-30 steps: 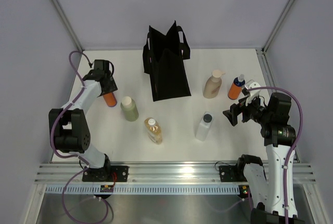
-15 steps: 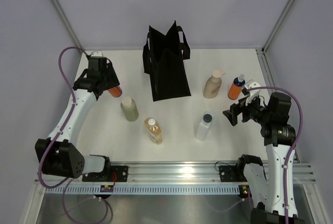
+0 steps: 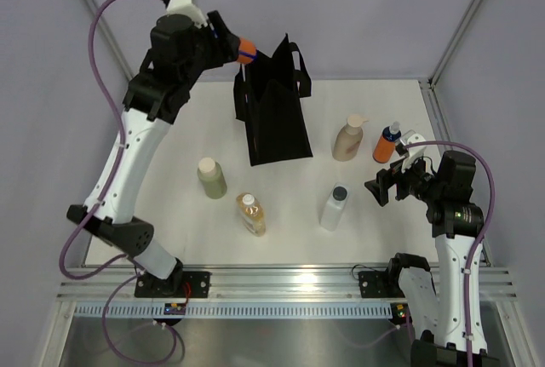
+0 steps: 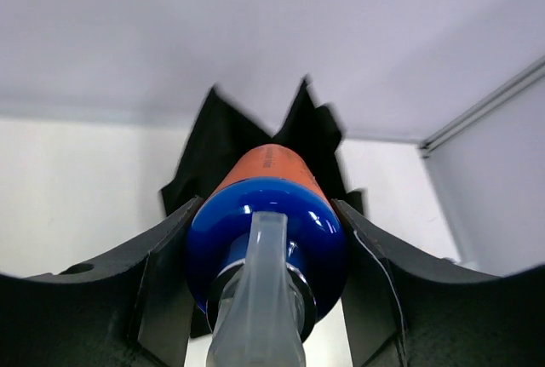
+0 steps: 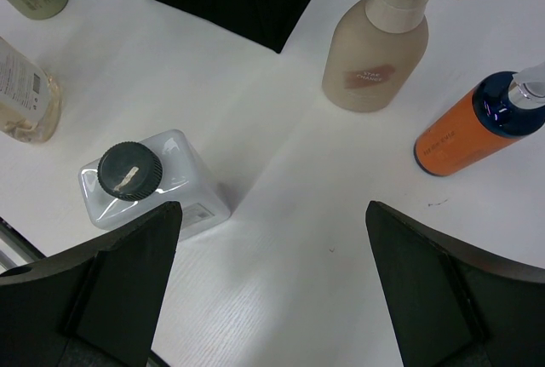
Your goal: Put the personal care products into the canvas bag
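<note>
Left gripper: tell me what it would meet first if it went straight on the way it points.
Probably the canvas bag: the left gripper, clamped on the small blue-orange bottle, points at its upstanding top edge. The bottle's end would touch first; depth is unclear.

Diffuse, even overhead light. The white tabletop (image 3: pixel 289 205) is bright, with faint, short shadows beside the bottles and a glare patch on the front rail (image 3: pixel 298 280). The canvas bag (image 3: pixel 274 129) renders as nearly featureless black. Left wrist view: the small blue-orange bottle (image 4: pixel 266 231), very close to the lens, has a soft, defocused nozzle. Right wrist view: sharp centre; the fingers (image 5: pixel 111 290) of the right pincer (image 5: pixel 271 214) are dark and blurred.
</note>
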